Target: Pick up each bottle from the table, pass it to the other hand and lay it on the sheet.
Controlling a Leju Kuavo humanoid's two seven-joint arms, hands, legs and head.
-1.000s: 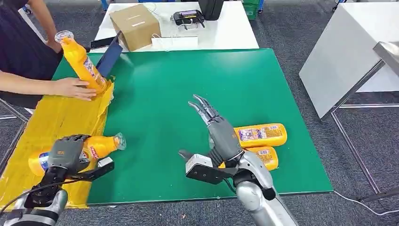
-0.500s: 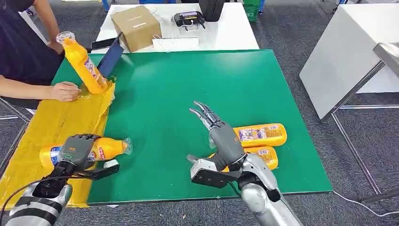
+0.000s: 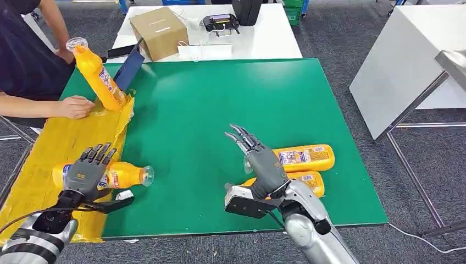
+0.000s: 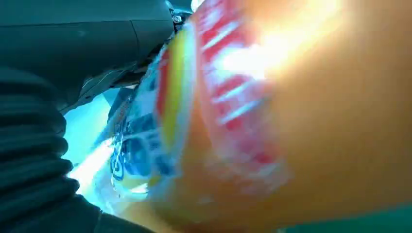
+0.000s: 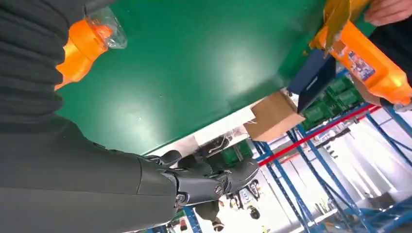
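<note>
Green mat [image 3: 220, 104] covers the table, and a yellow sheet [image 3: 60, 143] lies along its left edge, creased and lifted at the far corner. A white table [image 3: 264, 38] stands beyond, carrying a cardboard box [image 3: 158, 23] and a black device [image 3: 220, 22].

A person [image 3: 25, 55] at the far left rests a hand [image 3: 74, 106] on the sheet, just beside a tilted orange bottle [image 3: 99, 74] whose base sits at the sheet's far corner (what props it up cannot be told).

The right hand [image 3: 258, 157] hovers over the mat with fingers straight and apart, holding nothing; two bottles [image 3: 305, 158] lie side by side on the mat just to its right, the nearer one partly hidden behind the wrist.

The left hand [image 3: 90, 168] is over the near bottle [image 3: 126, 176] with fingers spread and raised, not clasping it. That bottle lies on its side on the sheet, its clear cap poking past the sheet's edge onto the mat. The left wrist view has its label [image 4: 233, 111] blurred and very close.
</note>
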